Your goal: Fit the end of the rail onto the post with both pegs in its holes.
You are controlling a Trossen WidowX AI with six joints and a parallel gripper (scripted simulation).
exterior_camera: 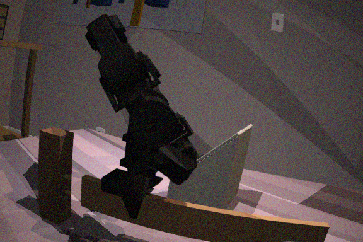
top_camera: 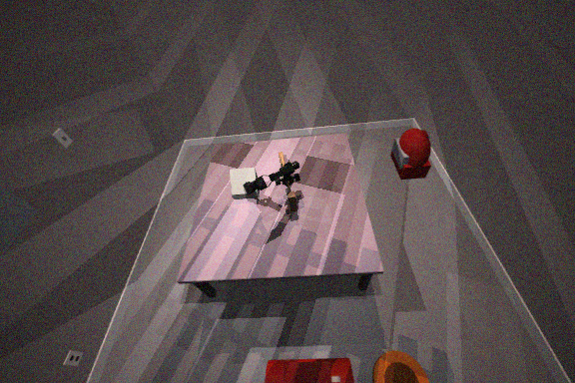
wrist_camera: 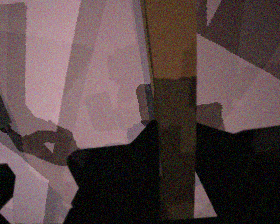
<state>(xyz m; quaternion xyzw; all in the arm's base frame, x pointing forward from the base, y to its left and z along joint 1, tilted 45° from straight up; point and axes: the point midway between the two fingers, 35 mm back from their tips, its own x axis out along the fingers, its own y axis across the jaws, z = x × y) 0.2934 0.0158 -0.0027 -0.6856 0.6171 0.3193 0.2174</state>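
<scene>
The wooden rail (exterior_camera: 239,218) (wrist_camera: 172,40) (top_camera: 282,158) runs from my gripper toward the right in the exterior view. My gripper (exterior_camera: 135,204) (wrist_camera: 165,122) is shut on the rail close to its near end, which appears raised off the table. The upright post (exterior_camera: 53,174) (top_camera: 291,195) stands left of that end in the exterior view, with a visible gap between them. The pegs are lost in dark shadow, and the holes in the rail's end cannot be seen. The footboard block and its bracket cannot be made out, so the seating of the far end is unclear.
A pale box (top_camera: 243,182) (exterior_camera: 211,174) stands by the arm's base, behind the rail in the exterior view. The table (top_camera: 230,251) carries broad shadows. A red machine (top_camera: 414,152) stands off the table at the right.
</scene>
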